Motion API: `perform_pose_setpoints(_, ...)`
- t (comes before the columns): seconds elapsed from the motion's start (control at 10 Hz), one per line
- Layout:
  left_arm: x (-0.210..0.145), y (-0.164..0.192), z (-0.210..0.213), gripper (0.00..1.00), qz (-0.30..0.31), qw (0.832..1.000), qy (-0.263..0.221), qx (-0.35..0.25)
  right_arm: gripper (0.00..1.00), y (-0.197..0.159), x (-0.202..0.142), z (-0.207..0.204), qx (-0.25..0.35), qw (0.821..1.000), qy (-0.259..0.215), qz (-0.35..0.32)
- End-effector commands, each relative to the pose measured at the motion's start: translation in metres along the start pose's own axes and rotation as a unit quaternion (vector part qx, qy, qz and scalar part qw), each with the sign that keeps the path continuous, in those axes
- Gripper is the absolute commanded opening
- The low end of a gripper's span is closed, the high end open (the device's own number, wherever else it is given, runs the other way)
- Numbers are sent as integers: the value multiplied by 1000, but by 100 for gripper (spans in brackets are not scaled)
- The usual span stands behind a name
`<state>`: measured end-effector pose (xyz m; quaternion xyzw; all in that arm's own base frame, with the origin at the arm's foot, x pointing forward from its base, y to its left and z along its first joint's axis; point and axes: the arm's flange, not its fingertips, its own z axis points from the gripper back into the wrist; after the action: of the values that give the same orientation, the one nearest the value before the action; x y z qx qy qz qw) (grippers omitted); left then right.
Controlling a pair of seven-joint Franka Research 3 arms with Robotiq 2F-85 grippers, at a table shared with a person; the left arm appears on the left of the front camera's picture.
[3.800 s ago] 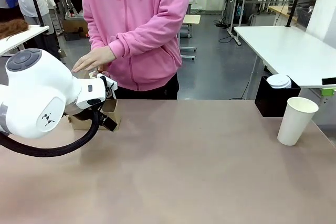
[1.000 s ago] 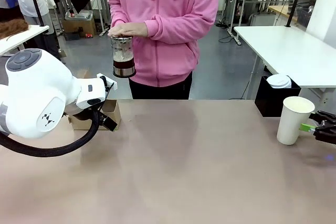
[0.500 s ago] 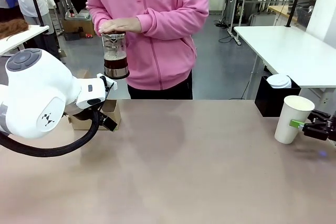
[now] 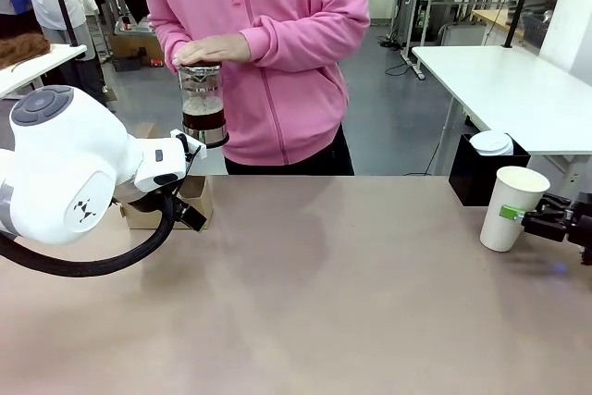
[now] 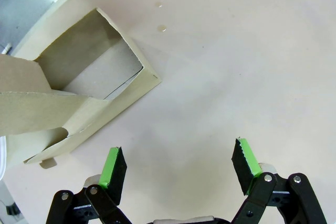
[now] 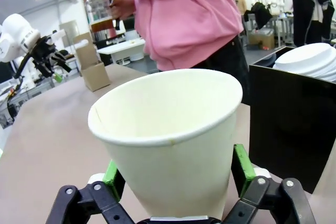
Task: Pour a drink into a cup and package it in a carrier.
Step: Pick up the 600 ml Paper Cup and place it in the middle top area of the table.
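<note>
Tall white paper cup, open-topped, standing near the black square box, right gripper clamped on both its sides with green pads, left gripper spread wide and empty over the table, just beside the low brown cardboard carrier

One cup. One glass jug, with one drink in it. One carrier. One black box. Two tools: the left tool and the right tool. White lids sit in one stack, too tight to count. Two small drops show on the one worktop. One person at the table.
</note>
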<state>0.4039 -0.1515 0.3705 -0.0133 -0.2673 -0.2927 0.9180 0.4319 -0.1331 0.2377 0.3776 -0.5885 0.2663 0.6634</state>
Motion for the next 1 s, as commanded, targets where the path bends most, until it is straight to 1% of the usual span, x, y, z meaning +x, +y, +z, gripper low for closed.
perform_pose_setpoints(0.0, 0, 0, 0, 100, 0, 1000, 0, 0, 80, 9, 10, 3, 31, 999, 18, -33)
perform_pose_setpoints(0.1, 0, 0, 0, 100, 0, 1000, 0, 0, 80, 0, 0, 0, 0, 1000, 0, 0)
perform_pose_setpoints(0.3, 0, 0, 0, 100, 0, 1000, 0, 0, 80, 0, 0, 0, 0, 1000, 0, 0)
perform_pose_setpoints(0.4, 0, 0, 0, 100, 0, 1000, 0, 0, 80, 1, 0, 0, 8, 1000, 4, -10)
perform_pose_setpoints(0.5, 0, 0, 0, 100, 0, 1000, 0, 0, 80, 15, 17, 4, -20, 1000, -6, -4)
perform_pose_setpoints(0.6, 0, 0, 0, 100, 0, 1000, 0, 0, 80, 30, 38, -5, -39, 999, -9, 6)
perform_pose_setpoints(0.7, 0, 0, 0, 100, 0, 1000, 0, 0, 80, 41, 58, -22, -52, 999, -3, 9)
perform_pose_setpoints(0.9, 0, 0, 0, 100, 0, 1000, 0, 0, 80, 62, 93, -72, -60, 998, 11, 14)
